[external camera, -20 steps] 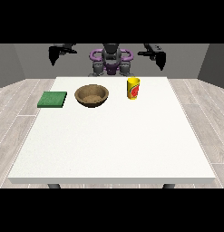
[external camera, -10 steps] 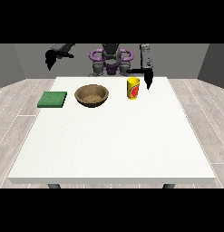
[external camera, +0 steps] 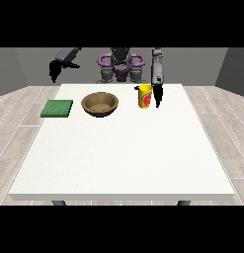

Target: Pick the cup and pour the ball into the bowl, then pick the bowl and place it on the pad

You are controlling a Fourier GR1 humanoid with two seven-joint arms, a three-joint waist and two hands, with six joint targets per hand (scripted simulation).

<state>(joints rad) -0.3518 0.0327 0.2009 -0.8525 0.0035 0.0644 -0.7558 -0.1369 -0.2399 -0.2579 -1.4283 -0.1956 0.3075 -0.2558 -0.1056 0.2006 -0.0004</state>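
A yellow cup (external camera: 144, 96) with a red mark stands upright on the white table (external camera: 123, 153), right of centre at the back. The hand at the view's right (external camera: 157, 95) hangs down just beside the cup's right side, its fingers pointing downward; touch between them cannot be told. A brown bowl (external camera: 100, 104) sits left of the cup. Further left lies a flat green pad (external camera: 57, 108). The hand at the view's left (external camera: 54, 69) is raised off the table's back left corner, holding nothing. The ball is not visible.
The robot's torso (external camera: 120, 66) stands behind the table's far edge. The table's front half stretches white toward the camera. Grey wood floor surrounds the table.
The hand at the view's right has come down from shoulder height to the cup's right side. The hand at the view's left has dropped slightly and moved outward. Cup, bowl and pad have not moved.
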